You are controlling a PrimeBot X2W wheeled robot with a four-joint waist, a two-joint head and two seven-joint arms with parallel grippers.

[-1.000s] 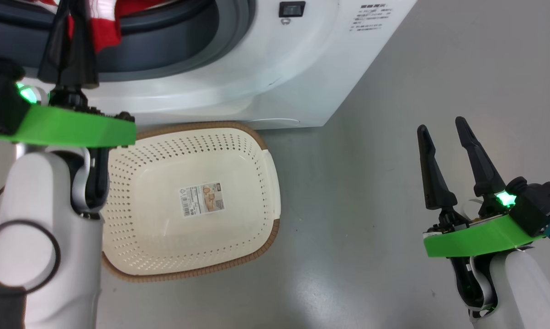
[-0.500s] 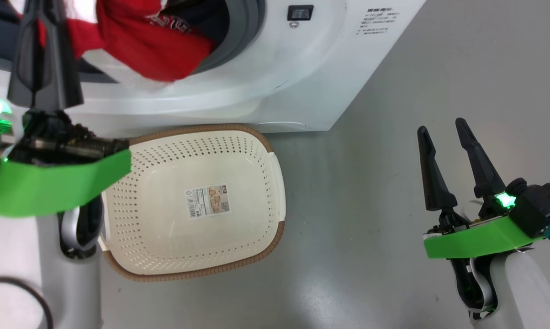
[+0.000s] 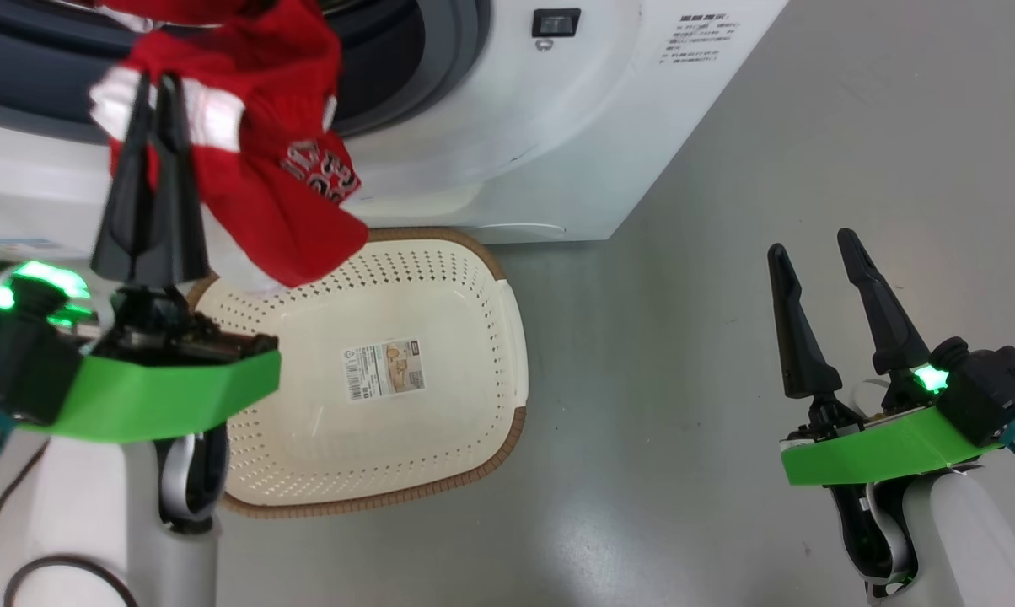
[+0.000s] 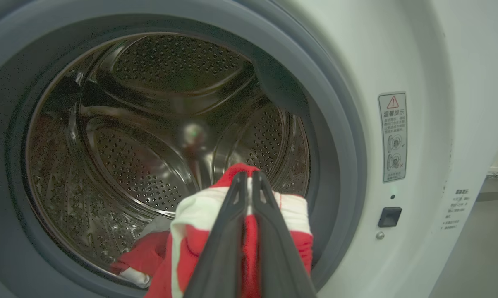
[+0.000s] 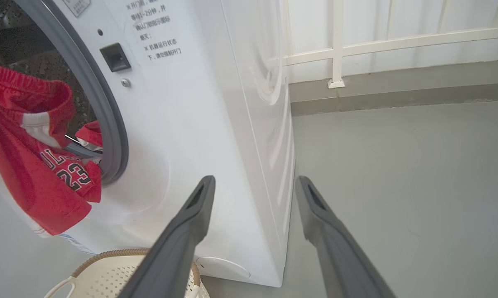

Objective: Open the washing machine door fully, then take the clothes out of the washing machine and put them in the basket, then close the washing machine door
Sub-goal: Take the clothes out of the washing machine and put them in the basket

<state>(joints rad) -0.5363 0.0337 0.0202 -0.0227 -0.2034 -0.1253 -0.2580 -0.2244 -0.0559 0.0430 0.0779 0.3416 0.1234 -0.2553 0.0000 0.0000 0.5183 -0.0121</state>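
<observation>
Grey floor (image 3: 684,421) around basket (image 3: 440,234); washing machine (image 3: 558,126) just behind basket. Step: unloading. Left gripper (image 3: 155,84) pressed together, pinching clothes (image 3: 263,169), hanging above basket's far-left corner. Right gripper (image 3: 811,242) spread, empty, well right of basket. Next, likely: carry over basket middle, release. Readable: "23" on clothes; basket's paper label (image 3: 383,368), machine's warning sticker (image 4: 393,136) too small.

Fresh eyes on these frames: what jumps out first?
The bright red clothes grab the eye: pinched in the shut left gripper, they hang out of the washing machine opening, above the cream basket on the floor. The right gripper hovers open, lower right in the head view.
</observation>
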